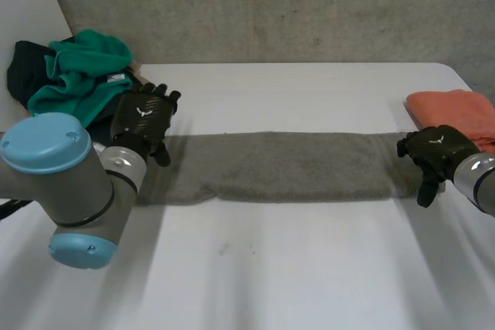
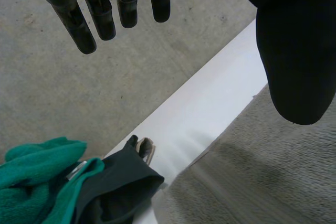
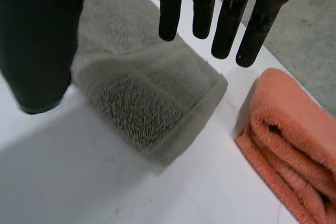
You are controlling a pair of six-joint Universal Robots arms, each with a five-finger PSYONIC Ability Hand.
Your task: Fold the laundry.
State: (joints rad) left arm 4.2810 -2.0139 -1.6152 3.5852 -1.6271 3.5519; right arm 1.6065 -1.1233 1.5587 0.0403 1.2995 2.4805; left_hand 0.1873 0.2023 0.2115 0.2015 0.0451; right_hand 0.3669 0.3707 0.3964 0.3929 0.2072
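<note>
- Far left, at the back corner of the white surface [image 1: 271,268], sits a heap of unfolded laundry: a green cloth [image 1: 81,75] bunched over a dark garment [image 1: 27,67].
- Just beside that heap is the left hand [image 1: 143,121], over the left end of the grey towel [image 1: 286,166]. Its wrist view shows the fingers [image 2: 84,19] straight and spread, thumb well apart from them: released, nothing in it.
- Below that thumb lies the towel's end [image 2: 252,171], with the green cloth [image 2: 37,177] and dark garment [image 2: 121,187] close by.
- Across the middle, the grey towel lies flat as one long, narrow band, running from one hand to the other.
- At the right end is the right hand [image 1: 433,152], and it is released too: fingers [image 3: 231,14] straight, thumb off to the side, gripping nothing. The towel's doubled-over corner [image 3: 147,103] lies under the palm.
- Far right, a folded orange towel [image 1: 456,110] rests near the grey towel's end, not touching it [image 3: 294,145].
</note>
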